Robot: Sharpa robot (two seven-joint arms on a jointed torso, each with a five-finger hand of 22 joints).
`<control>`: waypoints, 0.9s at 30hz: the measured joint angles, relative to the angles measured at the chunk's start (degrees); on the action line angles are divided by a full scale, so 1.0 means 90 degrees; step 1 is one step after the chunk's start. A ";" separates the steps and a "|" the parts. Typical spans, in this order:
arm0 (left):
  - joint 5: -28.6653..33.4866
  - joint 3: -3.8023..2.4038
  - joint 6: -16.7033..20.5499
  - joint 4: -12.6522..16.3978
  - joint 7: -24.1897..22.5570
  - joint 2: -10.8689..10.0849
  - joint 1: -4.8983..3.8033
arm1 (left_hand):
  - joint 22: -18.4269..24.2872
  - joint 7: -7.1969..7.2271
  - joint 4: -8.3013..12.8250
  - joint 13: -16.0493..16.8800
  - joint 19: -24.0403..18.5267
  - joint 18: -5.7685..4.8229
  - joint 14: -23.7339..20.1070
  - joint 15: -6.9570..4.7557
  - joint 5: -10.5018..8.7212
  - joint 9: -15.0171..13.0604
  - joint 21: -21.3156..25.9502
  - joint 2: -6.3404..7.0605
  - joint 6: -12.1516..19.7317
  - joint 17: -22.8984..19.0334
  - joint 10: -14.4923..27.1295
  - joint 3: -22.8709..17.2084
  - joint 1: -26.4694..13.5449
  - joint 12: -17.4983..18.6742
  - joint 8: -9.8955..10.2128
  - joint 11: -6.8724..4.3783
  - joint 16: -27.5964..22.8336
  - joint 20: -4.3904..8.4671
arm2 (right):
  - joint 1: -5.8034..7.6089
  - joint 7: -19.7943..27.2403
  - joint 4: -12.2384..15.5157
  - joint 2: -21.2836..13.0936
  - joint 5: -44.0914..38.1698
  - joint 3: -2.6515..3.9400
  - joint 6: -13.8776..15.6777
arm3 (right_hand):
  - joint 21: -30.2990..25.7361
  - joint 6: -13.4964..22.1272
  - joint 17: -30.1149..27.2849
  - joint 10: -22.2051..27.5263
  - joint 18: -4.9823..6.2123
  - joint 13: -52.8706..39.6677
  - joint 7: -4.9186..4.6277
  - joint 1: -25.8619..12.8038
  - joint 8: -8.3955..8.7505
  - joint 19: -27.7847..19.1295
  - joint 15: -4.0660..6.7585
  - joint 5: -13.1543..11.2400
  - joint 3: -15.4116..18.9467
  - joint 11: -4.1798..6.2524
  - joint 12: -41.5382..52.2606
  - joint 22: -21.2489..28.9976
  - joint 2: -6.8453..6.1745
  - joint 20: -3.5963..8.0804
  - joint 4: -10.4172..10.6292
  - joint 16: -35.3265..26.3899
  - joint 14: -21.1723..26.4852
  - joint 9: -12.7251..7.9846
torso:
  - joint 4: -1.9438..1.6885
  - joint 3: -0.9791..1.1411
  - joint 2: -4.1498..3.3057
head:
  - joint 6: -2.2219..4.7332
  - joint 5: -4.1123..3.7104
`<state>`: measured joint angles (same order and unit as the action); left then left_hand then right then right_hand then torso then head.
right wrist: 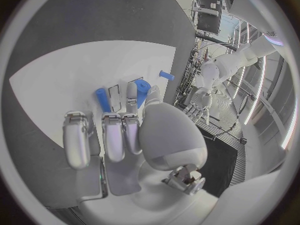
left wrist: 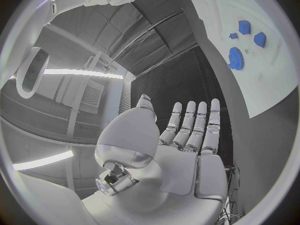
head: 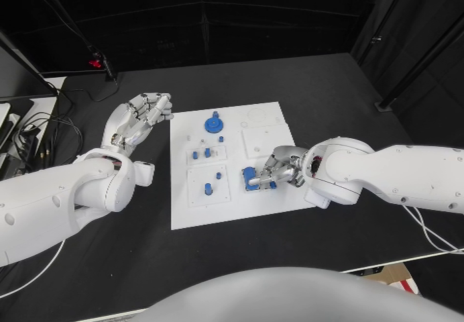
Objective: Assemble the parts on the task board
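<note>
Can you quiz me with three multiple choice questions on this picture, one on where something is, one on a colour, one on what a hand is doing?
1. Where is the left hand?
A. Over the bare table, beside the white board's far left corner
B. On the board's near right corner
C. On the blue gear

2. What colour is the gear on the white board?
A. Red
B. Blue
C. Yellow

3. What is the right hand doing?
A. Lying flat on the black table, away from the board
B. Raised high, fingers spread
C. Down on the board with its fingers at a blue part

Answers: 1 A, the head view shows it off the board's edge, holding nothing. 2 B, the gear is plainly blue. 3 C, its fingers curl around the blue part near the board's right side; whether they grip it is unclear.
</note>
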<state>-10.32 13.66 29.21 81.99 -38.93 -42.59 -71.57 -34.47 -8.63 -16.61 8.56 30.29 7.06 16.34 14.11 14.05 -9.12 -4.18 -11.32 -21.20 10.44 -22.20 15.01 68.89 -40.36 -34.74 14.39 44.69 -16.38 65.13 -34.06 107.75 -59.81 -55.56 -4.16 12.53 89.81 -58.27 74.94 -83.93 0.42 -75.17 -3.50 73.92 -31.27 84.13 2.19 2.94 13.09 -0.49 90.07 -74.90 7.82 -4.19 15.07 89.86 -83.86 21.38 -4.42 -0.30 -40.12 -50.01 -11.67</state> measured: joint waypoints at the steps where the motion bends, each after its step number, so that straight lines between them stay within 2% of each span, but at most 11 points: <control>1: 0.0000 0.0000 0.0000 0.0000 0.0000 0.0000 0.0000 | 0.0000 0.0000 0.0000 0.0000 0.0000 0.0000 0.0000 0.0000 0.0000 0.0000 0.0000 0.0000 0.0000 0.0000 0.0000 0.0000 0.0000 0.0000 0.0000 0.0000 0.0000 0.0000 | 0.0000 -0.0003 -0.0006 0.0001 -0.0011 0.0000 -0.0005 | 0.0000 0.0000 0.0000 0.0000 0.0000 0.0000 0.0000 0.0064 -0.0001 0.0000 0.0019 0.0000 -0.0017 0.0000 0.0003 0.0000 0.0000 0.0000 -0.0017 0.0000 -0.0019 0.0025 | 0.0000 0.0001 0.0000 | 0.0000 0.0001; 11: 0.0000 0.0000 -0.0001 -0.0002 0.0000 0.0007 0.0000 | 0.0000 0.0000 0.0000 0.0000 0.0000 0.0000 0.0000 0.0000 0.0000 0.0000 0.0000 0.0000 0.0000 0.0000 0.0000 0.0000 0.0000 -0.0022 0.0000 0.0000 0.0000 0.0000 | 0.0000 -0.0014 -0.0109 0.0083 -0.0115 0.0000 -0.0005 | 0.0000 0.0068 -0.0001 -0.0001 0.0000 -0.0019 0.0022 0.0295 -0.0107 -0.0023 0.0018 0.0007 -0.0084 0.0001 0.0033 0.0000 0.0182 0.0023 -0.0001 0.0000 -0.0021 0.0179 | -0.0001 0.0001 0.0000 | 0.0000 0.0004; 14: 0.0000 0.0000 -0.0001 -0.0004 0.0000 0.0009 0.0001 | 0.0000 0.0000 0.0000 0.0000 0.0000 0.0000 0.0000 0.0000 0.0000 0.0000 0.0000 0.0000 0.0000 0.0000 0.0000 0.0000 0.0000 -0.0022 0.0000 0.0000 0.0000 0.0000 | 0.0000 -0.0019 -0.0138 0.0115 -0.0133 0.0000 -0.0008 | 0.0000 0.0094 -0.0001 -0.0003 0.0000 -0.0019 0.0049 0.0295 -0.0122 -0.0023 0.0018 0.0119 -0.0097 0.0002 0.0032 0.0000 0.0182 0.0023 0.0013 0.0000 -0.0021 0.0226 | -0.0001 0.0001 0.0000 | 0.0000 0.0001; 16: 0.0000 0.0000 -0.0002 -0.0004 0.0000 0.0012 0.0001 | 0.0003 0.0000 0.0000 -0.0009 0.0000 0.0000 0.0000 0.0000 0.0000 0.0007 0.0000 -0.0016 0.0000 -0.0010 0.0000 0.0000 0.0016 -0.0022 0.0000 0.0000 0.0000 0.0000 | 0.0000 -0.0025 -0.0151 0.0130 -0.0140 0.0000 -0.0017 | 0.0000 0.0120 -0.0001 -0.0003 0.0001 -0.0037 0.0028 0.0404 -0.0144 -0.0023 0.0016 0.0248 -0.0126 0.0005 0.0032 0.0000 0.0191 0.0023 -0.0016 0.0000 -0.0020 0.0264 | -0.0001 0.0001 0.0000 | 0.0000 0.0000; 19: 0.0000 0.0000 -0.0002 -0.0004 0.0000 0.0015 0.0001 | 0.0005 0.0000 0.0000 -0.0010 0.0000 0.0000 0.0000 0.0000 0.0000 0.0009 0.0000 -0.0026 0.0000 -0.0013 0.0000 0.0000 0.0026 -0.0021 0.0000 0.0000 0.0000 0.0000 | 0.0000 -0.0035 -0.0160 0.0138 -0.0150 0.0000 -0.0039 | 0.0000 0.0139 -0.0001 0.0016 0.0001 -0.0037 0.0047 0.0478 -0.0144 -0.0023 0.0016 0.0354 -0.0147 0.0028 0.0032 0.0000 0.0130 0.0022 -0.0042 0.0000 -0.0020 0.0304 | -0.0001 0.0001 0.0000 | 0.0000 0.0008; 27: 0.0000 0.0000 -0.0003 -0.0010 0.0000 0.0016 0.0001 | 0.0005 0.0000 0.0000 -0.0010 0.0000 0.0000 0.0000 0.0000 0.0000 0.0009 0.0000 -0.0025 0.0000 -0.0012 0.0000 0.0000 0.0026 -0.0021 0.0000 0.0000 0.0000 0.0000 | 0.0005 -0.0041 -0.0152 0.0131 -0.0166 0.0007 -0.0059 | 0.0000 0.0160 -0.0001 0.0017 0.0000 -0.0038 0.0067 0.0616 -0.0168 -0.0023 0.0025 0.0432 -0.0194 0.0028 0.0031 0.0000 0.0042 0.0022 -0.0194 0.0000 -0.0016 0.0379 | 0.0010 -0.0003 -0.0001 | 0.0000 0.0014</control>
<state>-10.32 13.66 29.18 81.90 -38.93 -42.44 -71.56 -34.42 -8.63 -16.61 8.47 30.29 7.06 16.34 14.11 14.05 -9.04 -4.18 -11.55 -21.20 10.33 -22.20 15.01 69.12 -40.56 -34.74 14.39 44.69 -16.38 65.17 -34.43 106.38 -58.64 -57.05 -4.10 12.00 89.81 -56.83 74.93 -83.78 0.42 -75.51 -2.90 79.46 -32.78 83.92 2.41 6.83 11.34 -0.24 90.35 -74.90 8.19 -3.99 13.32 89.86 -84.00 24.79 -4.33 -0.33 -40.12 -50.01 -11.54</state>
